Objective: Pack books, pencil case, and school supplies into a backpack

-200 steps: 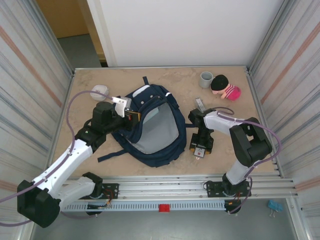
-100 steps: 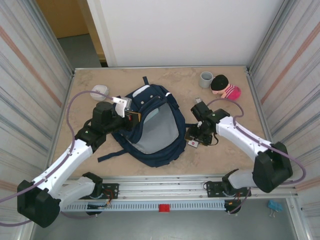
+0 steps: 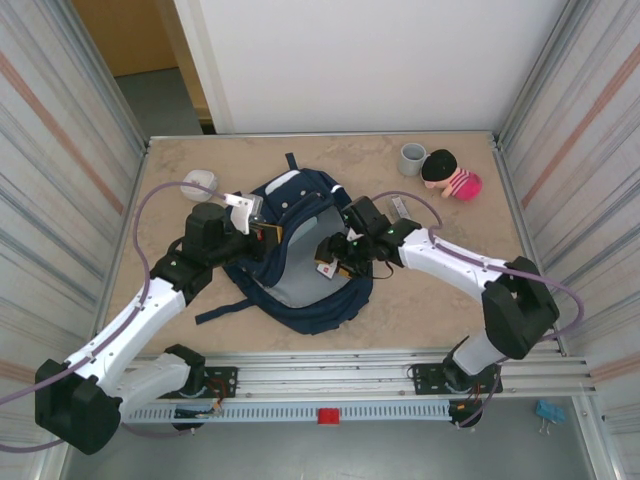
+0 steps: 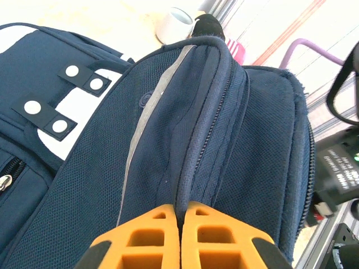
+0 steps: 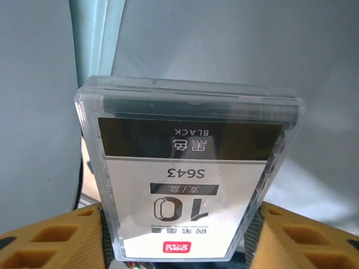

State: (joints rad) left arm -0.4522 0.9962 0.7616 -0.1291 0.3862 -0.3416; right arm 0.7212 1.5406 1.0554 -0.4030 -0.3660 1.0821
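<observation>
Left arm [image 3: 140, 310] stretches from the near-left base toward the far side, wrist turned right. Left gripper [image 3: 262, 232] points right, orange fingers [image 4: 151, 241] pressed together, pinching the backpack [image 3: 300, 315] rim seam. Right arm [image 3: 450, 262] folds at an elbow near the right side, forearm running left and far, wrist tipped down. Right gripper [image 3: 332, 260] faces left and near, fingers spread wide around a clear labelled box [image 5: 185, 168], one pad against each side of it.

Right pincer [image 3: 337, 258] swung left off tabletop [image 3: 440, 300], black labelled box [image 3: 325, 268] in grip; now over backpack [image 3: 305, 308] opening
</observation>
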